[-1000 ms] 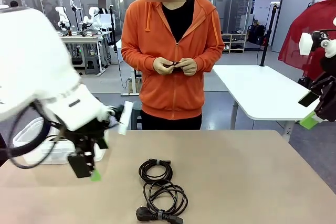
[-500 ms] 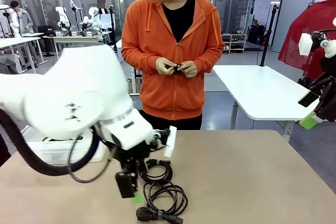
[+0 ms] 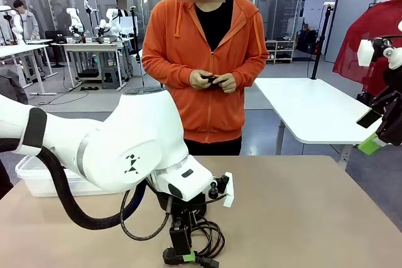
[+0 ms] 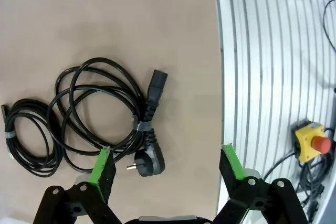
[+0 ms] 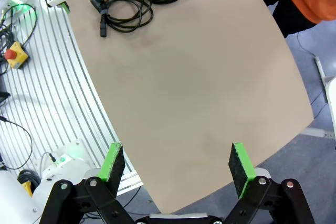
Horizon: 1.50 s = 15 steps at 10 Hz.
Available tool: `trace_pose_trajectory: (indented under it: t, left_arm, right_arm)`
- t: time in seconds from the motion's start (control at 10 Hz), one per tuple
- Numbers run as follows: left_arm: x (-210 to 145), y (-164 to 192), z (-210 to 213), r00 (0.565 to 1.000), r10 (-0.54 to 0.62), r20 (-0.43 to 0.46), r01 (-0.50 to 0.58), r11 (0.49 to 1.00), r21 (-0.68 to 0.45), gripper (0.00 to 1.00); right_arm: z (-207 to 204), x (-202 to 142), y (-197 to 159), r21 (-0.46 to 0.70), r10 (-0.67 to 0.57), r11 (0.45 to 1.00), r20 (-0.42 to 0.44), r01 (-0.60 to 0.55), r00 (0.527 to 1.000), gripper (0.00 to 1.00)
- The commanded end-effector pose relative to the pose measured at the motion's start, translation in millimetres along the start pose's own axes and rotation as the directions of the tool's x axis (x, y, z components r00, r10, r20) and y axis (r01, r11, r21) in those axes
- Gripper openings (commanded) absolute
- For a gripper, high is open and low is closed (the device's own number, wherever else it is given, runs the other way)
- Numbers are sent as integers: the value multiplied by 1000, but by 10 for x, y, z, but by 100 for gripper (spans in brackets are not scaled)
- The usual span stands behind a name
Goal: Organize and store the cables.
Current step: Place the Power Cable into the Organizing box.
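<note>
Two coiled cables (image 3: 210,238) lie on the table (image 3: 301,218). In the left wrist view the smaller coil (image 4: 29,135) sits at nine o'clock of the larger coil (image 4: 100,111), whose plug (image 4: 148,160) lies at its five o'clock. The left gripper (image 4: 167,156) straddles that plug, jaws spread wide and gripping nothing. The right gripper (image 5: 177,156) hangs wide open and empty over bare tabletop, with both coils far off at eleven o'clock. The table edge runs near the plug at three o'clock, and open surface stretches toward twelve.

Tabletop (image 4: 105,14) – smooth, matt tan; cables (image 4: 157,83) – black, rubbery, slightly glossy.
</note>
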<state>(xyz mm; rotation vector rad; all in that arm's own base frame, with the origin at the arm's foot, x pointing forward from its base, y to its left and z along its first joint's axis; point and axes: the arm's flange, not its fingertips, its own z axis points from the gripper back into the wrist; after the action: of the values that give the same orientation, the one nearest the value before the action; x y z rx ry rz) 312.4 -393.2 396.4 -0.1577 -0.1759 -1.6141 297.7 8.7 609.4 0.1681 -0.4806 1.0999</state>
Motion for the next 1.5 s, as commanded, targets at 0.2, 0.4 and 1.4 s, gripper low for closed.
trace_pose_trajectory:
  t: [0.2, 0.4, 1.4]
  left_arm:
    - [-26, 78, -181, 999, 30, -25, -28, 999, 45, 100]
    - [-50, 119, -340, 999, 26, -46, -25, 1000, 10, 100]
    - [-76, 420, -725, 998, 1, -63, -6, 996, -87, 100]
  right_arm:
    - [21, 21, -4, 0, -8, 1000, -5, 8, 1000, 100]
    - [21, 21, -4, 0, -8, 1000, -5, 8, 1000, 100]
    - [21, 21, -4, 0, -8, 1000, -5, 8, 1000, 100]
